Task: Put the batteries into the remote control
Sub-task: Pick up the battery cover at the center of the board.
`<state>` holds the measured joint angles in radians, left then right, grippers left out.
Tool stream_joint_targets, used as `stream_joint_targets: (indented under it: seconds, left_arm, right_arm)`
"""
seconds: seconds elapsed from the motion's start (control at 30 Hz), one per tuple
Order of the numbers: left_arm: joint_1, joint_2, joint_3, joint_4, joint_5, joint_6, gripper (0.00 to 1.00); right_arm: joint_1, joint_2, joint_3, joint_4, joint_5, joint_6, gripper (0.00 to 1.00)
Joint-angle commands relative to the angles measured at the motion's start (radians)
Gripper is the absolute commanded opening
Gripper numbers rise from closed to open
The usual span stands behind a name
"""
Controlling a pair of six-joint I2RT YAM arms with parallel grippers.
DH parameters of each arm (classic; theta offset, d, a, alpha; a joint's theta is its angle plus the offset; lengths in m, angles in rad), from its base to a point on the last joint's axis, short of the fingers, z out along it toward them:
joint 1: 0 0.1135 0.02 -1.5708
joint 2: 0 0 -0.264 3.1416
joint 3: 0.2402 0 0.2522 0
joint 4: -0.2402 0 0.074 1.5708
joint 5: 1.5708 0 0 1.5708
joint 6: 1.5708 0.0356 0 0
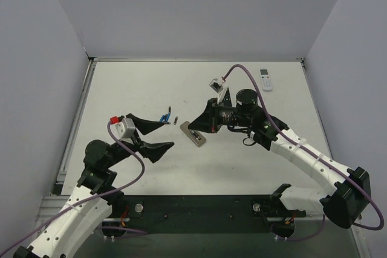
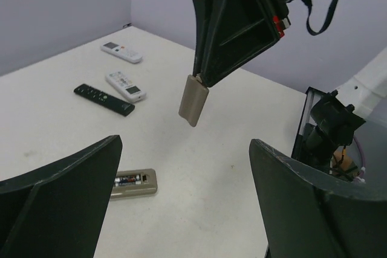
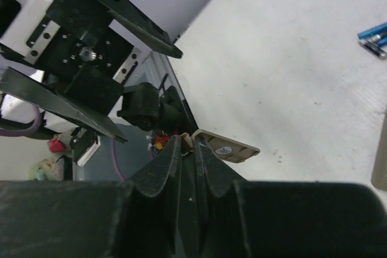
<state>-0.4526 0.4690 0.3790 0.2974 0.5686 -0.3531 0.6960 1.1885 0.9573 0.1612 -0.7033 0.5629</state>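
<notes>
Right wrist view shows the right gripper (image 3: 188,147) with its fingers pinching the edge of a small tan-grey cover (image 3: 228,148), held above the table (image 3: 290,70). The left gripper (image 2: 187,203) has its fingers spread wide and holds nothing. The remote control (image 2: 134,183) lies back-up on the table between the two grippers. Loose batteries (image 1: 165,117) lie at ten o'clock from it.
</notes>
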Motion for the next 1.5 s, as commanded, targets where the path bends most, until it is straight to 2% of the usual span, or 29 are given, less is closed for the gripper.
stream_joint_targets:
  seconds: [0.0,0.1,0.23,0.47,0.57,0.7,0.87,1.03,1.2,1.23,1.3,1.33,1.37,1.43,1.47]
  left_arm:
    - [-0.034,0.054,0.070,0.155,0.134,0.161,0.97]
    - [-0.055,0.104,0.118,0.123,0.203,0.270,0.98]
    - [-0.078,0.184,0.182,0.086,0.293,0.336,0.97]
    - [-0.083,0.244,0.196,0.095,0.327,0.388,0.81]
    - [-0.084,0.258,0.184,0.135,0.355,0.359,0.74]
    - [-0.084,0.269,0.173,0.189,0.375,0.296,0.60]
    - [-0.084,0.264,0.166,0.223,0.402,0.267,0.51]
    - [-0.086,0.253,0.159,0.201,0.404,0.273,0.36]
    - [-0.086,0.229,0.172,0.099,0.383,0.344,0.07]
    - [-0.086,0.227,0.176,0.071,0.361,0.347,0.03]
    - [-0.086,0.220,0.196,-0.018,0.349,0.422,0.00]
    - [-0.086,0.218,0.202,-0.041,0.338,0.436,0.00]
    - [-0.087,0.215,0.211,-0.059,0.336,0.462,0.00]
    - [-0.090,0.208,0.218,-0.122,0.327,0.492,0.00]
    - [-0.095,0.207,0.222,-0.145,0.317,0.528,0.00]
  right_arm:
    - [0.028,-0.038,-0.017,0.254,-0.130,0.094,0.00]
    - [0.049,-0.036,-0.014,0.299,-0.160,0.107,0.00]
    - [0.065,-0.032,-0.015,0.357,-0.197,0.130,0.00]
    - [0.091,-0.036,-0.015,0.406,-0.236,0.129,0.00]
    - [0.099,-0.029,-0.015,0.423,-0.246,0.137,0.00]
    - [0.108,-0.015,-0.012,0.440,-0.252,0.143,0.00]
    - [0.117,0.006,-0.006,0.446,-0.249,0.144,0.00]
    - [0.123,0.010,-0.003,0.442,-0.243,0.143,0.00]
    - [0.122,0.000,0.017,0.327,-0.217,0.054,0.00]
    - [0.122,-0.004,0.021,0.261,-0.213,0.033,0.00]
    - [0.122,-0.016,0.052,0.177,-0.205,-0.061,0.11]
    - [0.122,-0.027,0.072,0.062,-0.196,-0.110,0.15]
    - [0.123,-0.035,0.089,-0.003,-0.180,-0.157,0.27]
    - [0.123,-0.064,0.139,-0.189,-0.112,-0.309,0.41]
    - [0.125,-0.075,0.153,-0.240,-0.084,-0.354,0.53]
